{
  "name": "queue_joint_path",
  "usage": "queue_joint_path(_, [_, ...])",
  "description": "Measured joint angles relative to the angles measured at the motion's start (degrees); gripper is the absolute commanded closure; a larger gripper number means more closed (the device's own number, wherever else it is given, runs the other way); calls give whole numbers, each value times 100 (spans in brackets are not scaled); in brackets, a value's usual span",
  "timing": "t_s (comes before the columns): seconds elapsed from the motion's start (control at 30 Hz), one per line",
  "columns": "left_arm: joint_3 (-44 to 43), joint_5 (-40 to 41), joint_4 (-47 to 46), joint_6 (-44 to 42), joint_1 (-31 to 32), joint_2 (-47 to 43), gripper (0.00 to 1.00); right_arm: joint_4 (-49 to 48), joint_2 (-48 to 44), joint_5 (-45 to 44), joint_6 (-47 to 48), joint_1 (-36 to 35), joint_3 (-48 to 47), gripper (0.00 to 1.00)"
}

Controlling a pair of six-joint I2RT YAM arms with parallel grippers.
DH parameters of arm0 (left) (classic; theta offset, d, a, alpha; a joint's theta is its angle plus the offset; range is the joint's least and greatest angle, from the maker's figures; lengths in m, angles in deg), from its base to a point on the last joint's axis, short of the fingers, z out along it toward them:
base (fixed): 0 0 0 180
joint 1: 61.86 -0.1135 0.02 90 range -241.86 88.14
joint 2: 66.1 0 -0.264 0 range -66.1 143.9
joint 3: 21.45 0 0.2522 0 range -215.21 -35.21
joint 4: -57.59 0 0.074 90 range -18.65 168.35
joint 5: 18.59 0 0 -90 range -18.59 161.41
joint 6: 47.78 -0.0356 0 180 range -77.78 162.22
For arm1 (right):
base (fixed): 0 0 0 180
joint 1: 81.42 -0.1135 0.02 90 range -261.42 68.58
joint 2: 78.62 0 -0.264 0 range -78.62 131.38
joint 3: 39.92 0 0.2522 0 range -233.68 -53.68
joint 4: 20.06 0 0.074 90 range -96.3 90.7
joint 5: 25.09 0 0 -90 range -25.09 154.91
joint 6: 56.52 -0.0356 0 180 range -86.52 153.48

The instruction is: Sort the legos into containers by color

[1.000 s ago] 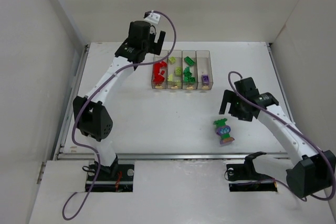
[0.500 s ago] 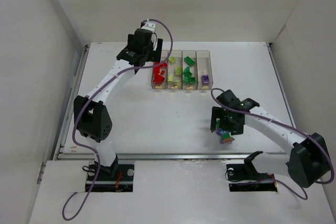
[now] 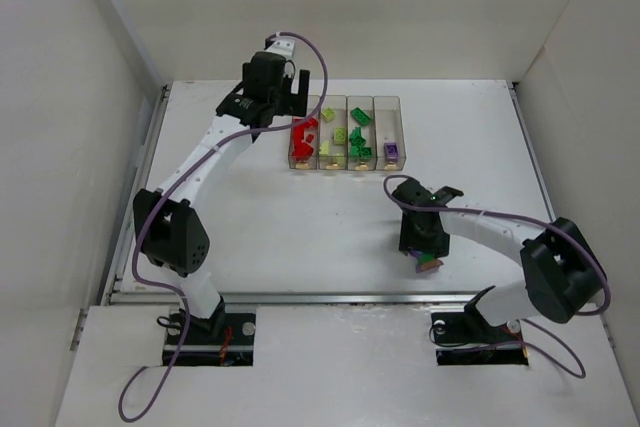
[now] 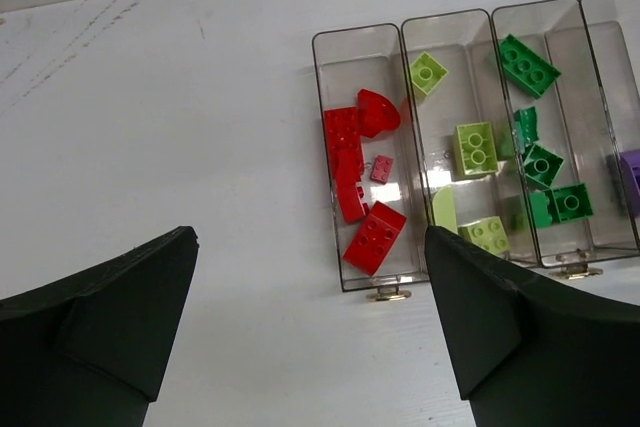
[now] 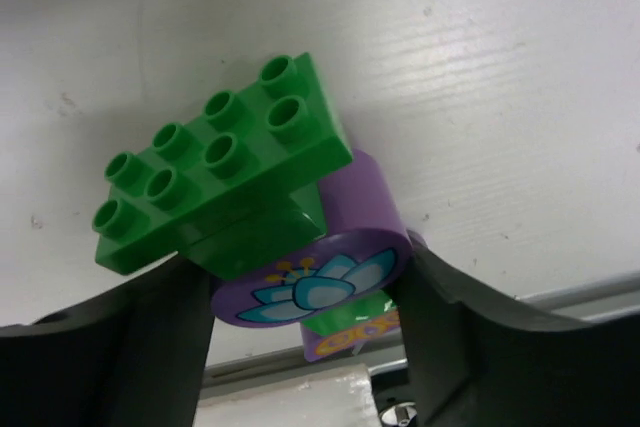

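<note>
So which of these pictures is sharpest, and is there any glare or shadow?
Right wrist view: the green brick is crisp up close, with shadow over the table at top left. Left wrist view: faint glints on the clear bins, jaws dark and featureless. Top view: even, soft light.

- Four clear, narrow containers (image 4: pixel 355 32) are joined in a row on the tabletop (image 3: pixel 300 227), each with a yellowish tab at its near end.
- In the leftmost bin red legos (image 4: pixel 360 187) are held, in the second lime legos (image 4: pixel 476 147), in the third green legos (image 4: pixel 530 65), in the fourth a purple lego (image 3: pixel 392 152).
- A clump (image 5: pixel 225 162), a green brick stacked on a round purple piece printed with a flower, is seen lying tilted near the front edge, well apart from the bins.
</note>
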State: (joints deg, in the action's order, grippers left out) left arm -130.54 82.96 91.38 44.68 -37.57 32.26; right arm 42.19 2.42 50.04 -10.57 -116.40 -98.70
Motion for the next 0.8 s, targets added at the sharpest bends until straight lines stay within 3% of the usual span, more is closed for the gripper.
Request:
queue_joint_path(0.13, [4,-293,52,-105,0,0,12,-138,-87,-79,9,-72,0,60])
queue_joint_path(0.27, [63,-876,122,-326,0,0,22,-267,-221,-111,120,-120,-13,76])
queue_joint_path(0.37, [125,-1484,299,-564,0,0,32,-251,-382,-120,369,-256,-162,82])
queue_joint_path(0.47, [142,-2175,492,-887,13,-2,36,-374,-748,46,828,-330,-533,83])
queue_joint_path(0.53, [151,-2699,616,-1156,28,-4,36,-638,-1078,323,1213,-332,-826,83])
queue_joint_path(0.67, [153,-3644,901,-1759,96,-70,31,-1523,-1593,1108,1878,-337,-1462,100])
queue_joint_path(0.8, [55,-4376,1272,-2492,232,-175,29,-2039,-1519,1644,2214,-337,-1904,100])
